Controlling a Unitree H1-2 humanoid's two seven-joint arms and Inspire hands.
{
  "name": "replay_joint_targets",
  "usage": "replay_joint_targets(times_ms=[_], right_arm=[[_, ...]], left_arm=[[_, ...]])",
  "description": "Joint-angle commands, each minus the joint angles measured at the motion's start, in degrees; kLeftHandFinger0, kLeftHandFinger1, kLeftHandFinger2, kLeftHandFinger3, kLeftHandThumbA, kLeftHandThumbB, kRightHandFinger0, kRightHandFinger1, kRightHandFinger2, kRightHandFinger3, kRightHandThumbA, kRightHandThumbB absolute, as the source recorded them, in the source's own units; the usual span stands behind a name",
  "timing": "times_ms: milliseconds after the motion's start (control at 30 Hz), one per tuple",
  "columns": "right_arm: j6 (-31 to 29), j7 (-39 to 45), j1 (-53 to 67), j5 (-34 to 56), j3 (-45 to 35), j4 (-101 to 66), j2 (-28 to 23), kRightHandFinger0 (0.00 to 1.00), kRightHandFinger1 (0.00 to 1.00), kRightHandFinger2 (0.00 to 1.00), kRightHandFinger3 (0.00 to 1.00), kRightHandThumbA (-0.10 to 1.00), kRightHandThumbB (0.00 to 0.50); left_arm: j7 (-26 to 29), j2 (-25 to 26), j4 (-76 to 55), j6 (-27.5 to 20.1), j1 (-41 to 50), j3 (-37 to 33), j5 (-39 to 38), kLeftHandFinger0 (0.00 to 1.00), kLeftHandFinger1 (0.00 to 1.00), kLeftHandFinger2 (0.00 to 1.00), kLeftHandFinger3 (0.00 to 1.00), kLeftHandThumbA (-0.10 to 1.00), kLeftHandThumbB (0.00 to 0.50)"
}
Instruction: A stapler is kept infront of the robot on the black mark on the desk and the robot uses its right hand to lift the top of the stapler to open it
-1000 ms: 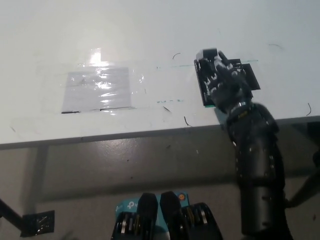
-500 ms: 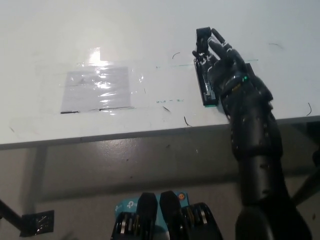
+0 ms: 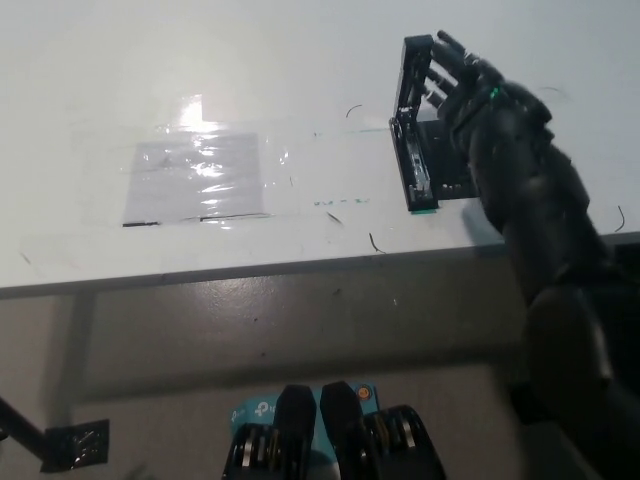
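Note:
The black stapler [image 3: 416, 150] lies on a black mark [image 3: 455, 180] at the right of the white desk [image 3: 300, 60]. Its base [image 3: 418, 178] lies flat, pointing toward the desk's front edge. Its top [image 3: 413, 68] is swung up and stands nearly upright at the far end. My black right hand [image 3: 468, 92] comes in from the right, fingers [image 3: 447, 60] curled against the raised top and holding it up. The palm hides the right part of the mark. My left hand is out of the picture.
A clear taped sheet with a grey rectangle [image 3: 195, 180] lies left of the desk's centre. Small pen marks [image 3: 374, 243] dot the surface near the front edge [image 3: 250, 268]. Grey floor lies below, with a blue box [image 3: 250, 415] on it.
My right hand has moved away from me and upward, taking the stapler's top with it. The top has swung from flat on the base to nearly upright, uncovering the base.

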Motion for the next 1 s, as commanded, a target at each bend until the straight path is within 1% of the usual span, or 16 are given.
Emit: replay_joint_targets(times_ms=[0, 33, 67, 200, 233, 333, 433, 500, 567, 667, 700, 767, 867, 900, 933, 967], right_arm=[[-10.6, 5.1, -10.8, -4.2, 2.2, 4.6, -2.4, 0.26, 0.31, 0.44, 0.66, 0.35, 0.0], [-11.2, 4.6, -11.6, -4.9, 2.7, 5.8, -2.5, 0.27, 0.31, 0.43, 0.65, 0.36, 0.0], [-11.6, 4.5, -11.8, -5.0, 2.7, 6.5, -2.6, 0.26, 0.31, 0.43, 0.64, 0.36, 0.0], [-12.4, 3.2, -13.2, -5.7, 2.8, 9.0, -2.6, 0.24, 0.29, 0.41, 0.63, 0.34, 0.0], [-12.6, 3.2, -13.6, -5.7, 2.7, 9.2, -2.5, 0.26, 0.32, 0.44, 0.65, 0.33, 0.0], [-13.1, 3.2, -14.5, -5.6, 2.2, 9.8, -1.9, 0.25, 0.3, 0.44, 0.64, 0.32, 0.0], [-13.5, 3.1, -14.9, -5.7, 2.2, 10.1, -1.4, 0.21, 0.26, 0.4, 0.6, 0.34, 0.0], [-13.9, 3.1, -14.7, -5.9, 2.3, 10.2, -0.6, 0.19, 0.25, 0.39, 0.61, 0.35, 0.0], [-14.1, 3.6, -13.9, -6.7, 2.9, 10.1, -0.2, 0.2, 0.28, 0.4, 0.6, 0.36, 0.0], [-14.1, 3.8, -13.1, -7.1, 3.3, 10.1, 0.0, 0.18, 0.27, 0.39, 0.63, 0.35, 0.0], [-14.1, 4.0, -12.7, -7.1, 3.2, 10.1, -0.1, 0.2, 0.28, 0.41, 0.63, 0.34, 0.0], [-14.3, 4.5, -11.3, -7.2, 3.0, 9.8, -0.5, 0.19, 0.24, 0.38, 0.65, 0.33, 0.0], [-14.2, 5.5, -10.2, -7.2, 2.9, 9.4, -0.7, 0.17, 0.22, 0.37, 0.67, 0.33, 0.0], [-14.2, 5.7, -10.0, -7.2, 2.8, 9.2, -0.7, 0.18, 0.23, 0.37, 0.68, 0.34, 0.0], [-12.8, 8.2, -6.6, -6.8, 2.7, 5.1, -0.6, 0.23, 0.29, 0.43, 0.7, 0.34, 0.0], [-12.6, 8.6, -6.3, -6.8, 2.7, 4.6, -0.5, 0.24, 0.3, 0.45, 0.71, 0.34, 0.0]], left_arm=[[1.1, 0.1, -1.8, -0.2, 0.9, 0.4, 0.4, 0.6, 0.63, 0.74, 0.88, 0.31, 0.087], [0.9, 0.3, -1.0, -0.9, 0.8, 0.3, 0.6, 0.6, 0.64, 0.75, 0.89, 0.34, 0.119], [0.8, 0.3, -1.0, -0.9, 0.8, 0.2, 0.6, 0.6, 0.65, 0.76, 0.88, 0.36, 0.125], [0.8, 0.2, -1.7, -0.3, 1.1, 0.2, 0.3, 0.62, 0.66, 0.78, 0.88, 0.34, 0.108], [0.8, 0.3, -1.7, -0.1, 1.0, 0.3, 0.2, 0.61, 0.65, 0.76, 0.87, 0.34, 0.106], [0.8, 0.4, -1.5, -0.8, 0.7, 0.2, 0.4, 0.6, 0.63, 0.74, 0.89, 0.33, 0.103], [0.6, 0.4, -1.1, -0.8, 0.5, 0.2, 0.2, 0.61, 0.63, 0.74, 0.91, 0.34, 0.109], [0.5, 0.5, -0.7, -1.3, 0.4, 0.2, 0.3, 0.61, 0.63, 0.75, 0.9, 0.33, 0.094], [0.6, 0.4, -1.0, -1.0, 0.4, 0.2, 0.2, 0.59, 0.62, 0.76, 0.89, 0.32, 0.086], [0.6, 0.3, -0.9, -1.1, 0.6, 0.4, 0.0, 0.59, 0.62, 0.76, 0.9, 0.3, 0.091], [0.5, 0.4, -0.9, -1.3, 0.6, 0.2, 0.2, 0.59, 0.62, 0.76, 0.9, 0.31, 0.097], [0.4, 0.3, -0.9, -1.5, 0.7, 0.4, -0.1, 0.58, 0.62, 0.74, 0.88, 0.31, 0.106], [0.7, 0.3, -1.1, -1.0, 0.7, 0.5, -0.1, 0.58, 0.63, 0.75, 0.88, 0.31, 0.083], [0.7, 0.3, -1.1, -1.0, 0.8, 0.5, -0.1, 0.59, 0.63, 0.76, 0.89, 0.31, 0.084], [0.9, 0.2, -1.4, -0.8, 0.8, 0.5, 0.1, 0.59, 0.63, 0.75, 0.89, 0.31, 0.085], [0.9, 0.2, -1.3, -0.8, 0.8, 0.5, 0.1, 0.59, 0.62, 0.74, 0.89, 0.31, 0.086]])
